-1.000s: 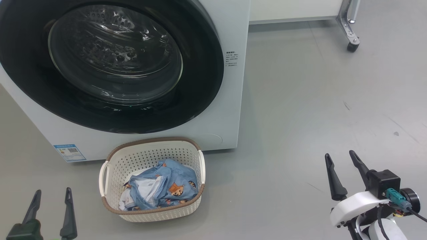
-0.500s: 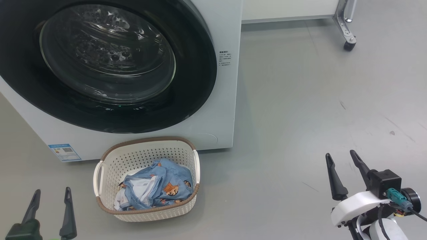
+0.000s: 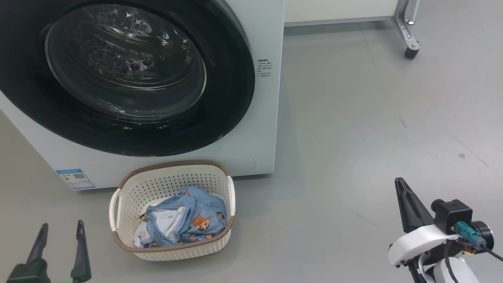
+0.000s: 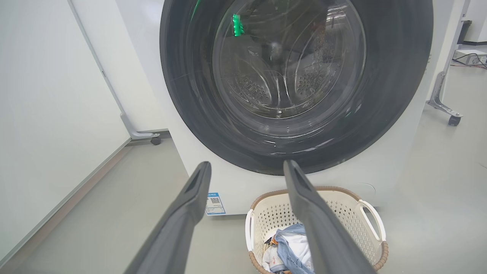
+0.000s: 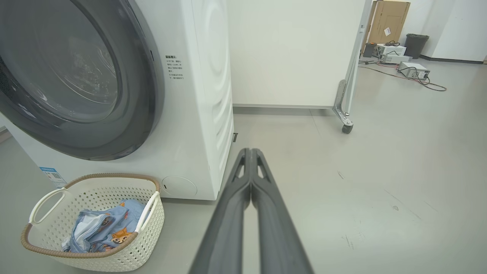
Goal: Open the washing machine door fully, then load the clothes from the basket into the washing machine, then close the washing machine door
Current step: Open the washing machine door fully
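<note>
Two pincers are seen low in the head view: the left pincer [image 3: 62, 225] is held with its fingers spread wide and nothing between them, while the right pincer [image 3: 400, 182] is pressed closed on nothing, its two fingers meeting along their length in the right wrist view. Both are placed well apart from the basket [image 3: 173, 165], which is set on the floor [image 3: 353, 137] just before the washing machine [image 3: 271, 118]. The clothes [image 3: 184, 220] are bundled inside the basket. The washing machine door [image 3: 125, 67] is shut against the machine's front.
</note>
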Robot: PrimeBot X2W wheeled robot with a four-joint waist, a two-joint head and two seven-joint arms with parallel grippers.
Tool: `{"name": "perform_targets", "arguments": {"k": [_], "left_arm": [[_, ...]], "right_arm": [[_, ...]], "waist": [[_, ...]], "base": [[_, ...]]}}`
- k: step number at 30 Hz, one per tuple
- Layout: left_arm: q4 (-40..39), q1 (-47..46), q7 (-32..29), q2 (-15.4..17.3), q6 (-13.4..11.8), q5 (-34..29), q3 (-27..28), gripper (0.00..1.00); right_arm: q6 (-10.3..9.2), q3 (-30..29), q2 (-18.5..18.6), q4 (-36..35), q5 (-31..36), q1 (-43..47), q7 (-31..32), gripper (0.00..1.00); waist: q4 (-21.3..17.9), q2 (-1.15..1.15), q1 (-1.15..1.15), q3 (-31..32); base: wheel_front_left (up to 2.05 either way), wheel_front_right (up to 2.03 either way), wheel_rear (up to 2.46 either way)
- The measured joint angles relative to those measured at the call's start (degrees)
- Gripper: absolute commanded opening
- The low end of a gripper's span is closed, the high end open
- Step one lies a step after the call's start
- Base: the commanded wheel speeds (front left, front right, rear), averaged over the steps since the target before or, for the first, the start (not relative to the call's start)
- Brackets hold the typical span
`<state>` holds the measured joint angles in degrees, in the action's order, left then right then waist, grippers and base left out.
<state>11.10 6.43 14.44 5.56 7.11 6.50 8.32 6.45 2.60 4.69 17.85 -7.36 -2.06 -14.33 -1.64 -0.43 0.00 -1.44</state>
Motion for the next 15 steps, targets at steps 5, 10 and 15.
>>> {"name": "perform_targets", "arguments": {"k": [5, 10, 15], "left_arm": [[0.08, 0.0, 0.0, -0.1, 0.0, 0.0, 0.27, 1.0], [-0.08, 0.0, 0.0, -0.12, 0.0, 0.0, 0.43, 1.0], [-0.74, -0.05, 0.0, -0.11, 0.0, 0.01, 0.57, 1.0]], "right_arm": [[0.05, -1.07, -0.92, 0.12, -2.38, 0.02, 0.0, 0.0], [0.52, -5.83, -3.1, 2.11, -16.41, 0.36, 0.0, 0.0], [0.54, -9.27, -2.9, 6.58, -34.43, 0.87, -0.14, 0.0]], "waist": [[0.0, 0.0, 0.0, -0.14], [-0.03, 0.0, 0.0, -0.48], [0.12, 0.0, 0.0, -1.44]], "base": [[0.0, 0.0, 0.0], [0.0, 0.0, 0.0], [0.0, 0.0, 0.0]]}}
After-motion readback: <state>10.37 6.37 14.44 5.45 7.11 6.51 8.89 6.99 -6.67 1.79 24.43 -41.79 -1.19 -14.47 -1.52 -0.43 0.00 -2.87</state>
